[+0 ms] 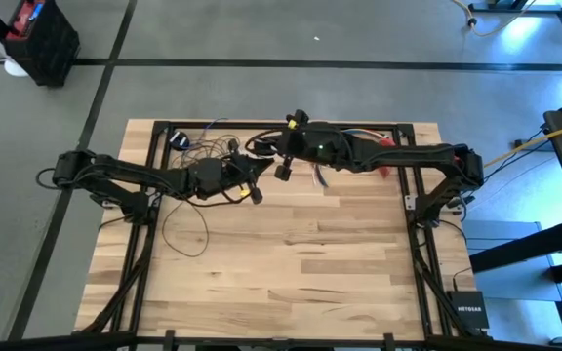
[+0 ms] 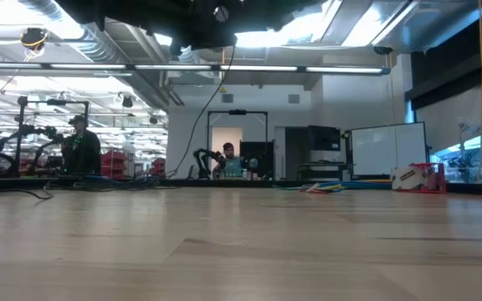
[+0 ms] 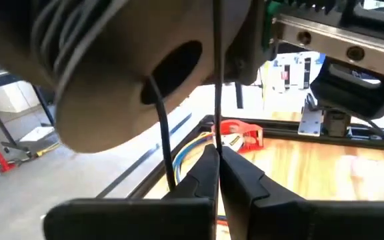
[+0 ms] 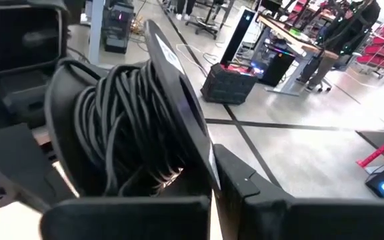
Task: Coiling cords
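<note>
The wooden desk point(image 1: 291, 263) fills most of the high view, with both dark arms stretched across the far half of it. The left arm point(image 1: 125, 175) and the right arm point(image 1: 398, 156) meet near the middle of the desk's far edge.

The right gripper point(image 1: 283, 156) hangs above the desk near that far edge. In its wrist view its fingers point(image 4: 245, 183) are closed on a black spool point(image 4: 139, 113), around which many turns of dark cord are wound.

The left gripper point(image 1: 254, 187) sits just beside the right gripper, on the side nearer the desk's middle. In its wrist view the fingers point(image 3: 205, 173) are pressed together, pinching one thin strand that runs straight up between them toward the spool overhead.

The cords point(image 1: 203, 161) still loose lie in tangled loops on the desk near its far left corner, with one wide loop point(image 1: 185, 229) trailing toward the desk's middle under the left arm. A small dark round puck point(image 1: 179, 140) rests at that far left corner.

A short bundle of multicoloured wires point(image 1: 320, 174) lies on the desk under the right arm. In the low view the desk surface is bare in front, and two people point(image 2: 80, 146) stand in the room beyond its far edge.
</note>
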Motion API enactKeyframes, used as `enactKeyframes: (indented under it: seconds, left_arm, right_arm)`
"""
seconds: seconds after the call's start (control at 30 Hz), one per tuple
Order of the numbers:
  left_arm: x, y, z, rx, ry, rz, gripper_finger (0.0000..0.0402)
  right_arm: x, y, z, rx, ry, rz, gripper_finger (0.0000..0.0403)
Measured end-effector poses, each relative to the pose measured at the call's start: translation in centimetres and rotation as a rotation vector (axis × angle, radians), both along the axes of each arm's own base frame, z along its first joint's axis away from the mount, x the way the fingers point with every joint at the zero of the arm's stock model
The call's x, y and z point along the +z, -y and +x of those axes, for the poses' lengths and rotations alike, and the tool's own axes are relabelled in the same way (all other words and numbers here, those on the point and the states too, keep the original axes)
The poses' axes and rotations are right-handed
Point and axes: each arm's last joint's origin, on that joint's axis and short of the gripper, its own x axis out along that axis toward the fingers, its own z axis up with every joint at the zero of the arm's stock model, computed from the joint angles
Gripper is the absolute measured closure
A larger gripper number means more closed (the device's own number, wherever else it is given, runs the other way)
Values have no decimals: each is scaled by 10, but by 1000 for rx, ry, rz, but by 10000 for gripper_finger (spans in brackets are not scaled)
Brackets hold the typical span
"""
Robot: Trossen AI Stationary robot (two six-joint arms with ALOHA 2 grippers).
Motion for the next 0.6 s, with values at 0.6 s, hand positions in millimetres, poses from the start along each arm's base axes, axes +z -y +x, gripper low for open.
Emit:
enactKeyframes:
  seconds: [0.6]
  left_arm:
    - [25, 26, -7, -87, 152, 65, 401]
  right_arm:
    - [-22, 2, 10, -29, -107, -11, 400]
